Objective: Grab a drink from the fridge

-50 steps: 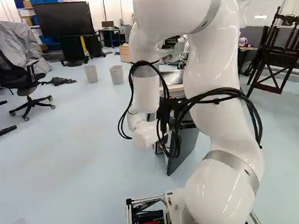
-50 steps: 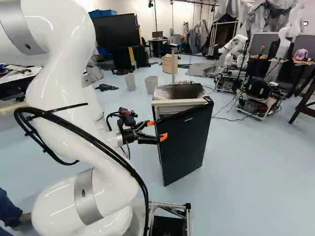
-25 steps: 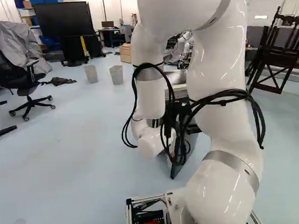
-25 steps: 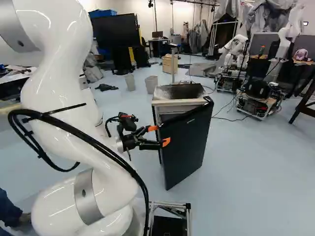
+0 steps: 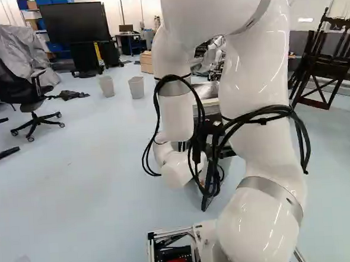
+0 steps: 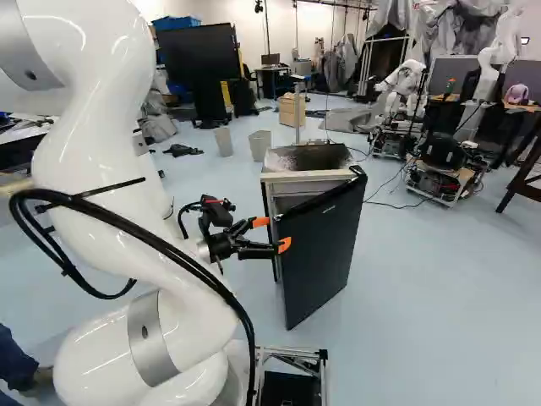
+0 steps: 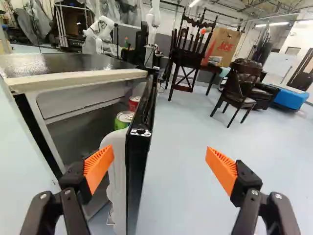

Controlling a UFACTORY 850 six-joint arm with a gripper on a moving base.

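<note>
Beside the open fridge [image 6: 304, 158], my gripper [image 6: 272, 233] hangs released, fingers spread with the door [image 6: 321, 245] between them, a green can [image 7: 122, 120] and red can [image 7: 134, 102] inside.

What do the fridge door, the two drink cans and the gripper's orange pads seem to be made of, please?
The fridge door looks like painted metal or hard plastic: black, with glossy reflections along its edge. The green can and the red can look like printed metal, probably aluminium, given their silvery lids. The orange pads look like matte rubber or soft plastic, with fine ridges.
</note>
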